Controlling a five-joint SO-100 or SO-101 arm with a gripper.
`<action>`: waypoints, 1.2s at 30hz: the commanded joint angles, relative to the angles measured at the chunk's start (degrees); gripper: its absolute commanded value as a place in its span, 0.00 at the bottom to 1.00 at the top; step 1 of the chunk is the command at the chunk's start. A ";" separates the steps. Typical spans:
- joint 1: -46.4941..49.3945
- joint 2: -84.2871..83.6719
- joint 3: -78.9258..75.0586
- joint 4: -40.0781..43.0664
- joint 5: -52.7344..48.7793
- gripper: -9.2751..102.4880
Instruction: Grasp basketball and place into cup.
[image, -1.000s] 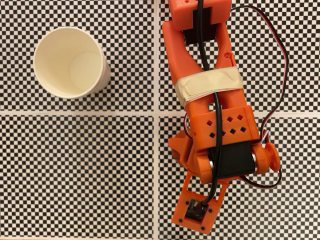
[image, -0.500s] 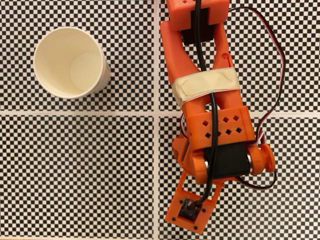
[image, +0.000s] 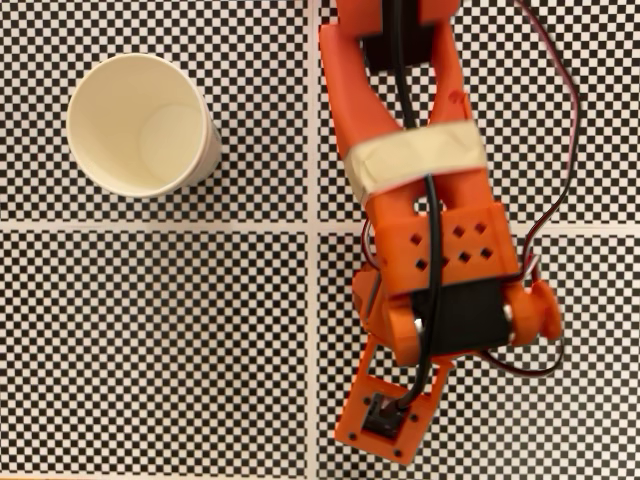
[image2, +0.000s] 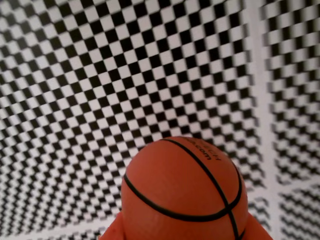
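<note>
In the wrist view the basketball (image2: 182, 190), dark orange with thin black seams, sits close at the bottom centre. My gripper (image2: 182, 234) is shut on it, with orange fingertips (image2: 112, 233) showing at its lower left and lower right. In the fixed view the off-white paper cup (image: 110, 120) stands upright and empty at the upper left. The orange arm (image: 440, 250) reaches down the right half of that view, well to the right of the cup, and hides the ball and fingers beneath it.
A black-and-white checkerboard mat (image: 160, 340) with white dividing lines covers the table. Black and red cables (image: 565, 150) loop off the arm's right side. The wrist camera mount (image: 385, 420) sticks out near the bottom edge.
The arm has shifted slightly, its tape band sitting a little higher in the fixed view. The cup has not moved.
</note>
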 joint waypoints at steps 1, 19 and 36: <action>0.70 10.72 5.80 0.53 -1.23 0.22; 11.51 45.09 31.64 0.53 -13.27 0.23; 28.21 70.58 51.42 0.35 -26.72 0.19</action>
